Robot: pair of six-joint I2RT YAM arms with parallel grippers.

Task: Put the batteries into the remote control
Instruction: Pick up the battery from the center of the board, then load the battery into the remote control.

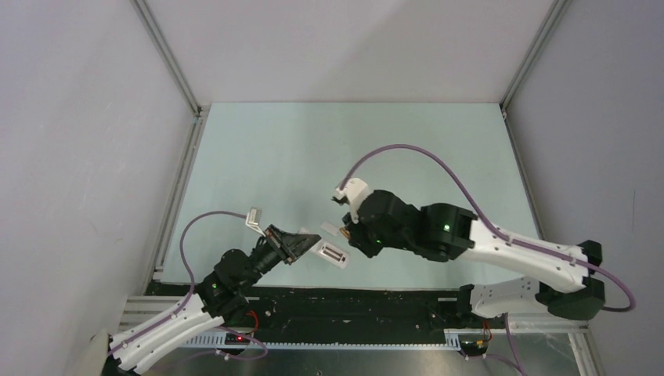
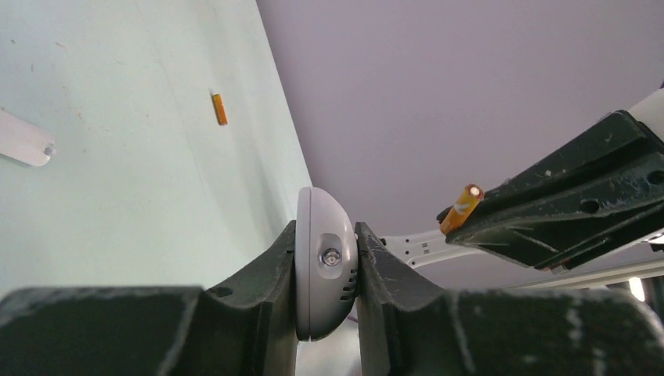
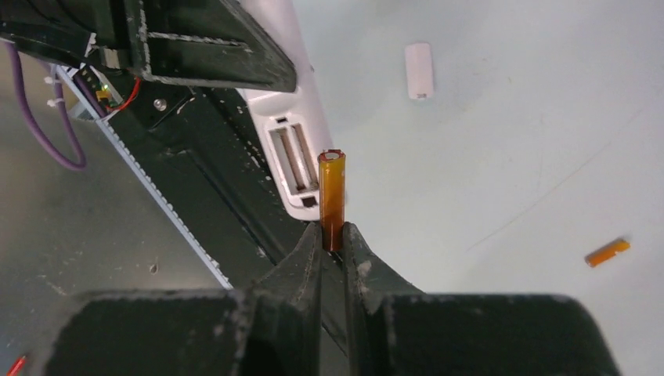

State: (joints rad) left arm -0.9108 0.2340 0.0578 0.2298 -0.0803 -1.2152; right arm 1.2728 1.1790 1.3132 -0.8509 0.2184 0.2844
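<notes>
Clamps remote control (image 1: 332,254) in left gripper (image 1: 301,244), pinches one battery (image 3: 331,188) in right gripper (image 3: 333,235) near open recess (image 3: 288,157).

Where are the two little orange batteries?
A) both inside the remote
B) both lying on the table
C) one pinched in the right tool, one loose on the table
C: the right tool grips one battery; the other battery lies on the table.

A pale green table (image 1: 258,149) bears one loose battery (image 3: 608,252) and a white cover (image 3: 419,70)
</notes>
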